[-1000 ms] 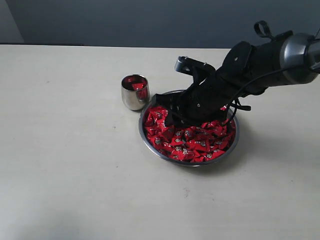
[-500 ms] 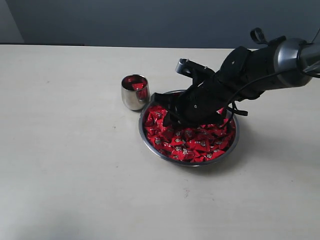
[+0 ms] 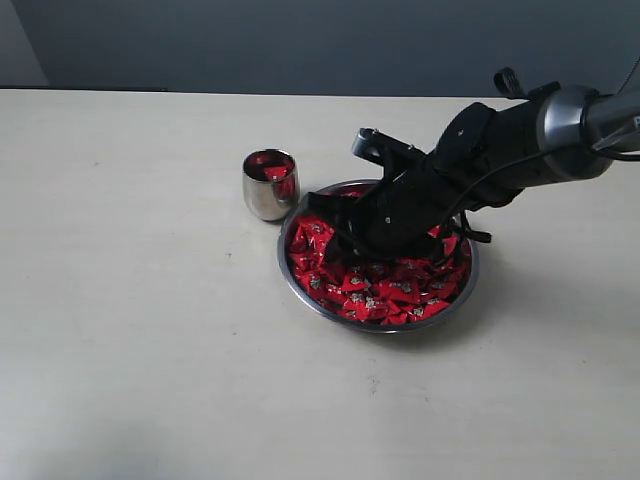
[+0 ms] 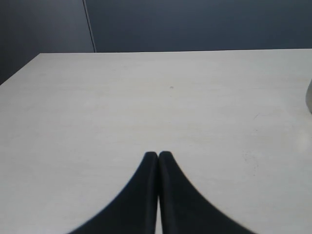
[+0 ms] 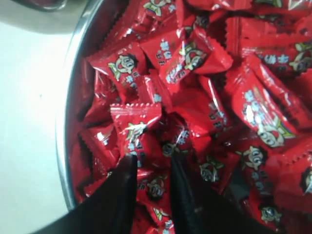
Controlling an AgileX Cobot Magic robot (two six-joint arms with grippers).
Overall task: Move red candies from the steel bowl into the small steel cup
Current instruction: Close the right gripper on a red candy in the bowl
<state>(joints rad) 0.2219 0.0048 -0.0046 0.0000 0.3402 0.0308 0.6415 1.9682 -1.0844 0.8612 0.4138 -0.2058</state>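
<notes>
Setting: pale table [image 3: 150, 350], steel bowl [image 3: 330, 316] right of centre, small steel cup [image 3: 270, 185] just beside the bowl's far-left rim, not touching as far as visible.

Candies: red candies [image 3: 390, 290] heaped across the whole bowl; a few red wrappers already showing inside the cup. Task judged early, most of the pile yet to move.

Right arm: reaching in from the right, angled down over the bowl, right gripper [image 3: 345, 235] coming down just above the cup-side half of the pile. Probably picked on that side to keep the carry to the cup short.

Right gripper, close view: fingertips [image 5: 129, 163] set a narrow gap apart, held over the wrappers near the bowl wall [image 5: 66, 122], red wrappers visible below the gap. Nothing between the fingers yet.

Left gripper: left gripper [image 4: 158, 155] closed tip to tip on nothing, high over bare table [image 4: 146, 97], well clear of the bowl. Likely parked out of the working arm's way.

Step in hand: picking a candy from the pile.

Next, as judged: firm squeeze, straight lift, short swing to the cup mouth.

Risk: slippery crinkled wrappers; neighbours may cling and drop on the table; narrow cup mouth calls for careful centring.
</notes>
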